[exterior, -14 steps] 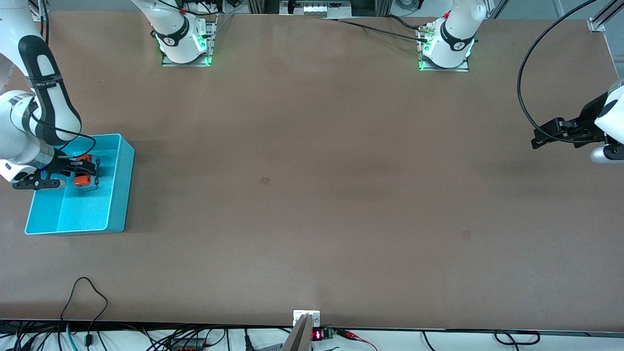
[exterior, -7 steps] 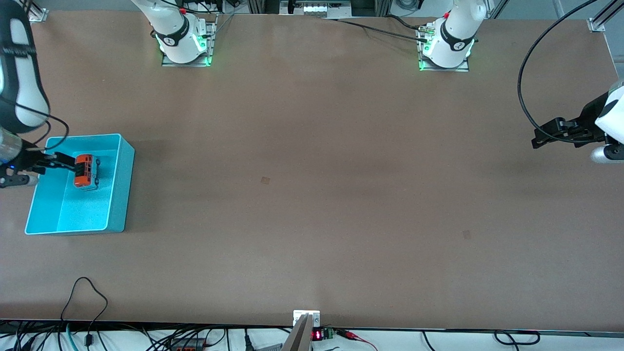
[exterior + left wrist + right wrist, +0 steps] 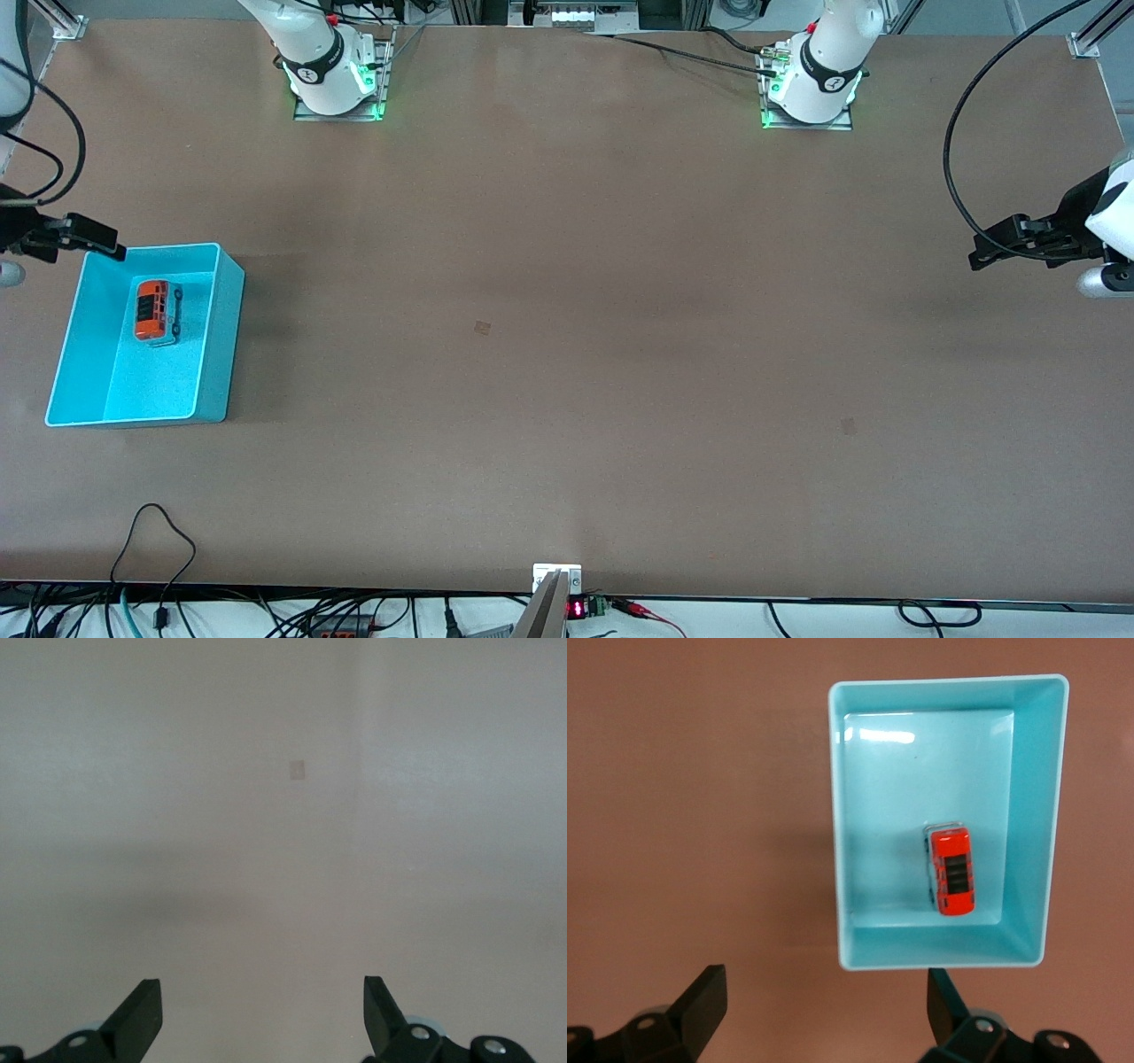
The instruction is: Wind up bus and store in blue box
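Here, at the frame's left edge, the right gripper (image 3: 89, 237) hangs spread and empty over the upper corner of the thin-walled, round-cornered blue box (image 3: 213, 354), where the glossy orange bus (image 3: 156, 311) sits (black roof panels up). At the right edge, the left gripper (image 3: 997, 244) waits, spread over bare matte table (image 3: 567, 354).

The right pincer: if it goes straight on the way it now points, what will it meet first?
Probably the brown table just beside the blue box. The open right pincer looks down from above; the bus lies off its line, though depth is uncertain.
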Available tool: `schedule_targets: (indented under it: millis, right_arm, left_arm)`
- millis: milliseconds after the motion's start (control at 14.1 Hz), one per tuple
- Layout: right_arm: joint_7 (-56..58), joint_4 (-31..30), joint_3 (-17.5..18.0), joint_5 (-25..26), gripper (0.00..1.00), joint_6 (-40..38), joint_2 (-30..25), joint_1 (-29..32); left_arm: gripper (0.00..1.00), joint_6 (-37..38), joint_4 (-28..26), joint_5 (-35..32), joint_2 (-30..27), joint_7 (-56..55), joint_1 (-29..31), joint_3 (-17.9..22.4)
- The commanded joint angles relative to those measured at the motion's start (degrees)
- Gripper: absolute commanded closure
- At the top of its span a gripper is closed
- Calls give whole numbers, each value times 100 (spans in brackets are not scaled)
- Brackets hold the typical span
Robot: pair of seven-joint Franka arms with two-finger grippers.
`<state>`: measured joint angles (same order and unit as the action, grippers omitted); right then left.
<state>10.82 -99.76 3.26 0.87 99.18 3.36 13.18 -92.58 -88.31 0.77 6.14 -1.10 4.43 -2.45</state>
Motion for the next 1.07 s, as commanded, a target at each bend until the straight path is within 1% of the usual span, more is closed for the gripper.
schedule_targets:
  millis: [0, 142, 285, 427, 711, 854, 996]
  right_arm:
    - [-474, 490, 8, -79, 0, -801, -107, -393]
    - [-651, 895, -53, -52, 0, -1294, -37, -736]
    - [-660, 949, -80, -26, 0, -1331, -46, -905]
    - [-652, 949, -159, -61, 0, -1314, -37, -905]
    - [-625, 949, -185, -70, 0, -1322, -37, -914]
    - [-651, 949, -308, -61, 0, -1314, -46, -1045]
    - [-651, 949, -317, -52, 0, -1314, -55, -1081]
  left_arm:
    - [0, 65, 16, 99, -17, 75, 58, -19]
    - [0, 65, 16, 99, -17, 75, 58, -19]
    - [0, 65, 16, 99, -17, 75, 58, -28]
    - [0, 65, 16, 99, -17, 75, 58, -19]
    - [0, -6, 16, 142, -8, 110, 58, -28]
    - [0, -58, -2, 187, -25, 119, 58, -28]
    - [0, -146, -46, 187, -52, 119, 40, -62]
